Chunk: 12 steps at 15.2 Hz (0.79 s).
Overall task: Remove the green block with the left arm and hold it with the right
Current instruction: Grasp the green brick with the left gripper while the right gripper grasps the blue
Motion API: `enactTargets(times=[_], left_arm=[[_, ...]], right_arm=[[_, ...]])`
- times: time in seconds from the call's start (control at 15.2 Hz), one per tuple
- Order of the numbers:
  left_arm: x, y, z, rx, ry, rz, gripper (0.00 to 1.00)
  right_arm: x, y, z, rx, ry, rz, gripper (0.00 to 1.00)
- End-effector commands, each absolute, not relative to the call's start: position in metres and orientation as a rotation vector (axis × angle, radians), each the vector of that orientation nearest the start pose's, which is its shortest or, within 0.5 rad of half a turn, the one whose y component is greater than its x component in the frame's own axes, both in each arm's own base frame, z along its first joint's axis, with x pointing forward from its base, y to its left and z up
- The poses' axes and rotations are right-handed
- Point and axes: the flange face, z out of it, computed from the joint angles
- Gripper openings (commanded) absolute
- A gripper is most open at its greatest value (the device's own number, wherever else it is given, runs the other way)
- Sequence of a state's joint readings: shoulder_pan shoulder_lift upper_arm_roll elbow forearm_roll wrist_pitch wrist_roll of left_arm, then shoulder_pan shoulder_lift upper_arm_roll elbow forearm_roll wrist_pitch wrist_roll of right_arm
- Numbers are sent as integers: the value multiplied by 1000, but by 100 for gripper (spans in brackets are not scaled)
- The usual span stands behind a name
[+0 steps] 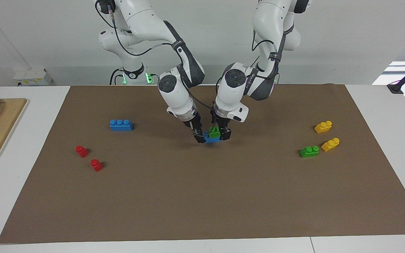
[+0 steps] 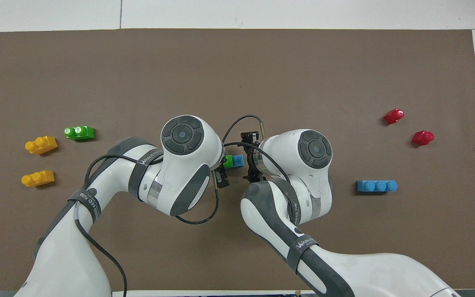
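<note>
1. The green block point(image 1: 214, 133) sits on a blue brick point(image 1: 212, 139) mid-mat (another green brick lies near the yellow ones)
2. Left gripper point(image 1: 222, 133) straddles it, jaws spread
3. Right gripper point(image 1: 200, 137), also spread, flanks the blue brick's end

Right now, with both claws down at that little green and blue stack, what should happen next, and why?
Probably closing: the left gripper sits open around the green block, and the right gripper sits open at the blue brick beneath it. Likely the right should clamp the blue brick first, so the left can pull the green one off.
</note>
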<state>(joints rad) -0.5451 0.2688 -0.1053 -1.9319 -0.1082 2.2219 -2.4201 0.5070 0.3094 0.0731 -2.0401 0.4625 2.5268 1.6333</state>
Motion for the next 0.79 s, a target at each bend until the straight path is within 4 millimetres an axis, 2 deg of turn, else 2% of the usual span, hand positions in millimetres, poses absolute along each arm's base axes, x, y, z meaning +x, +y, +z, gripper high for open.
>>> enactTargets(times=[0.0, 0.26, 0.72], left_arm=[[483, -372, 352, 1893, 2447, -159, 100], [474, -378, 345, 1907, 2417, -155, 100], [473, -379, 346, 1911, 2411, -154, 100]], right_arm=[[512, 334, 298, -2123, 1845, 293, 99], [511, 334, 290, -2118, 1849, 279, 99], [507, 337, 281, -2121, 1847, 264, 99]])
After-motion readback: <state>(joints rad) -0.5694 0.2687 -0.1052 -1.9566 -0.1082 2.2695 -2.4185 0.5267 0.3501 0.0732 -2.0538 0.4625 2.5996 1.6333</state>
